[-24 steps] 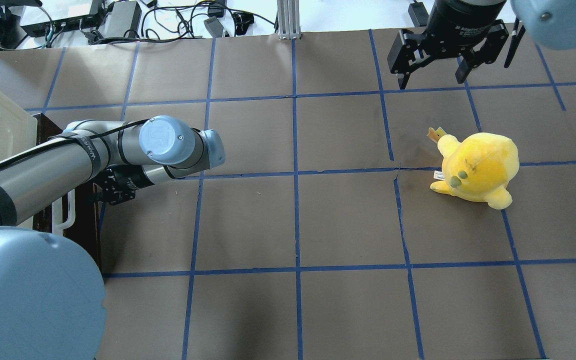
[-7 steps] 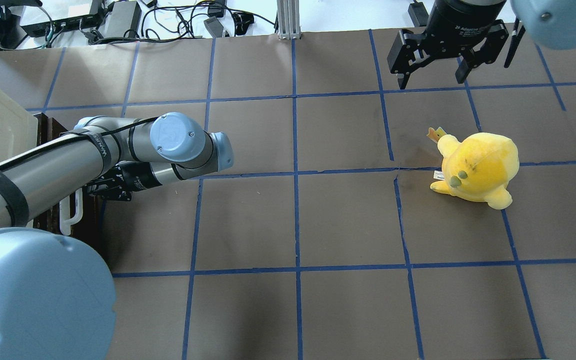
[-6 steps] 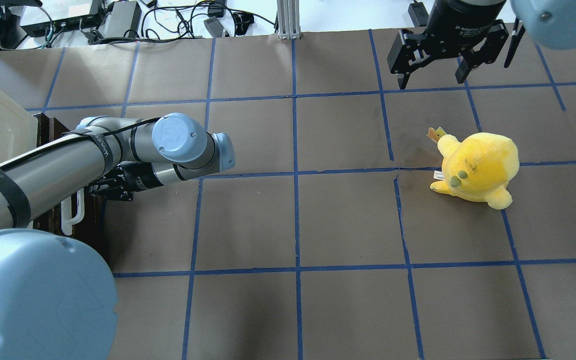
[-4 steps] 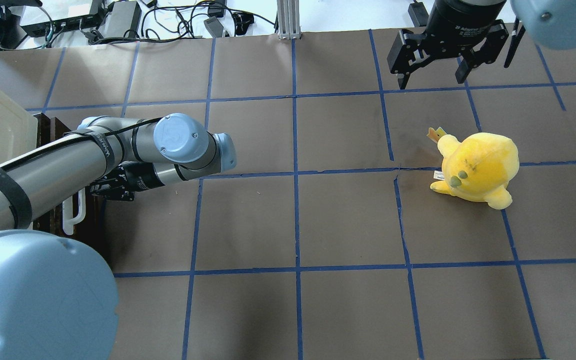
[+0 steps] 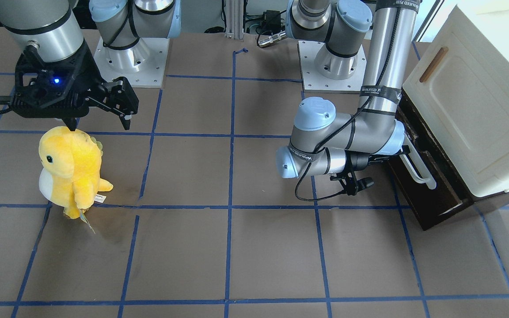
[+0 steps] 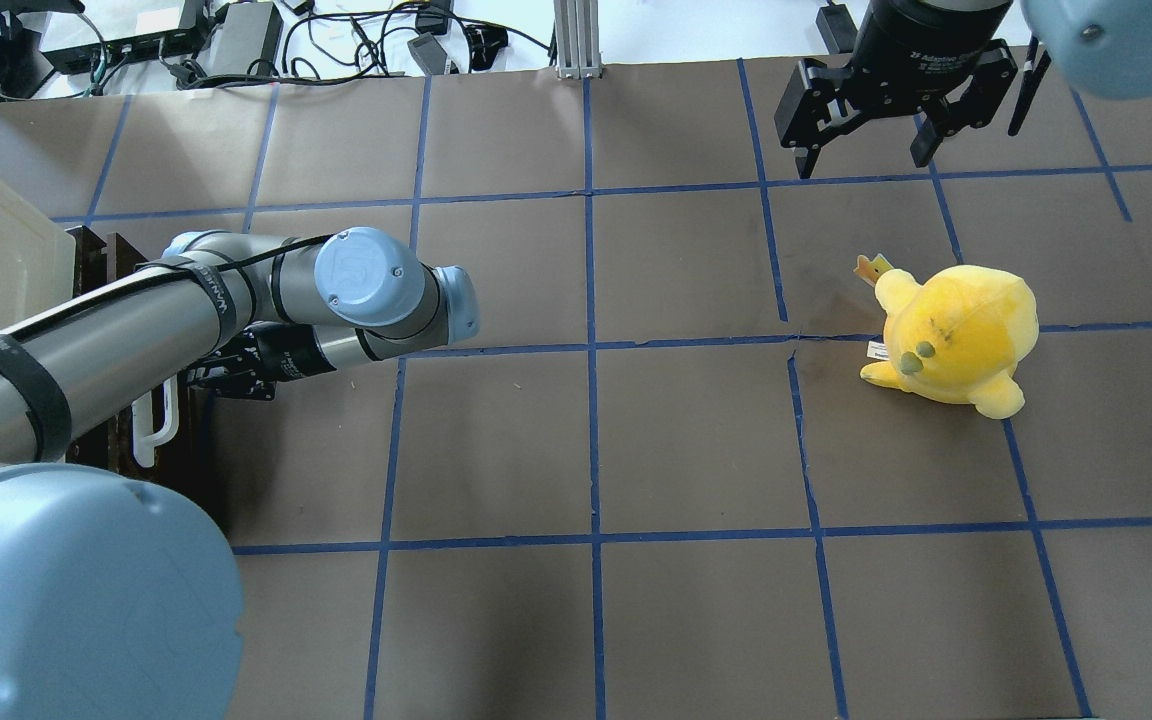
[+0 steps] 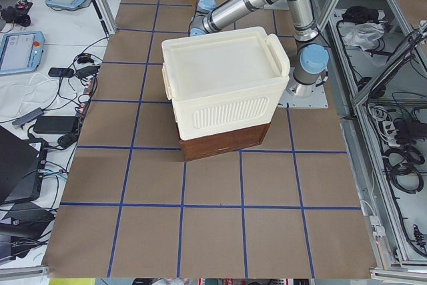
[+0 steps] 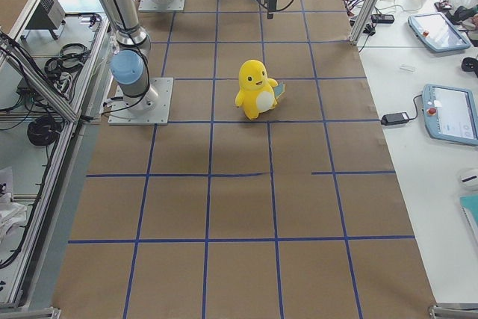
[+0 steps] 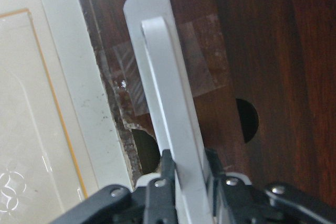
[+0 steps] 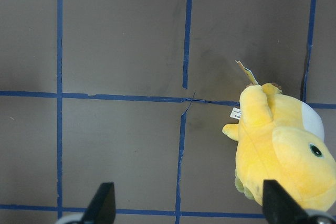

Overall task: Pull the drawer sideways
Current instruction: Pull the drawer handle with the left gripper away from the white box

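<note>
The dark brown drawer (image 5: 433, 196) sits under a cream-white cabinet (image 5: 462, 110) and is pulled partly out. Its white bar handle (image 5: 418, 170) faces the table's middle. My left gripper (image 9: 186, 174) is shut on the handle (image 9: 163, 98) near one end, with the drawer front (image 9: 262, 51) behind it. In the overhead view the left gripper (image 6: 191, 380) is at the handle (image 6: 154, 440), mostly hidden under the arm. My right gripper (image 6: 866, 160) is open and empty, hovering far from the drawer (image 6: 116, 270).
A yellow plush toy (image 6: 956, 335) stands on the brown papered table (image 6: 586, 450) just below the right gripper; it also shows in the right wrist view (image 10: 281, 150). Cables and power boxes (image 6: 136, 40) lie beyond the table's far edge.
My left arm has moved toward the table's middle with the handle held. The drawer has slid further out from under the cabinet. The right arm and plush have not moved.
</note>
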`<action>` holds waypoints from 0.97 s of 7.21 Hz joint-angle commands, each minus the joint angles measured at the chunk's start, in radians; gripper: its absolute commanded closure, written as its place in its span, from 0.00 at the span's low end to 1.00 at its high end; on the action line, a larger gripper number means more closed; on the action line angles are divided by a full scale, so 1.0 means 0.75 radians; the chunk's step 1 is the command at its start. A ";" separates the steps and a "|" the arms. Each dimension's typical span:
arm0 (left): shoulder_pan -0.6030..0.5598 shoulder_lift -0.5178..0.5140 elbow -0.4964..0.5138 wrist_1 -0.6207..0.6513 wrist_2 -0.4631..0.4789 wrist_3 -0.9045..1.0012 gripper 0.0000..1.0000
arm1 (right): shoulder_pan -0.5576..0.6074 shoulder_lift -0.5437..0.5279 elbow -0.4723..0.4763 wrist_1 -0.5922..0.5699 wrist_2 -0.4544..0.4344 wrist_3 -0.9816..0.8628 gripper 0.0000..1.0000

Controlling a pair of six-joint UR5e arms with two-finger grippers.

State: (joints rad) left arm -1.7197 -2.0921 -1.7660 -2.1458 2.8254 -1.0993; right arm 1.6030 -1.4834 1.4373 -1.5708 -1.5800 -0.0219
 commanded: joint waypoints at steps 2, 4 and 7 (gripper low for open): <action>-0.024 -0.004 0.015 0.000 -0.006 0.003 0.78 | 0.000 0.000 0.000 0.000 0.000 0.001 0.00; -0.037 -0.006 0.015 -0.004 -0.006 0.005 0.79 | 0.000 0.000 0.000 0.000 0.000 0.001 0.00; -0.077 -0.006 0.021 0.002 -0.006 0.042 0.79 | 0.000 0.000 0.000 0.000 0.000 0.001 0.00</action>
State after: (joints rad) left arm -1.7696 -2.0969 -1.7512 -2.1459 2.8223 -1.0743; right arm 1.6030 -1.4834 1.4374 -1.5708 -1.5800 -0.0215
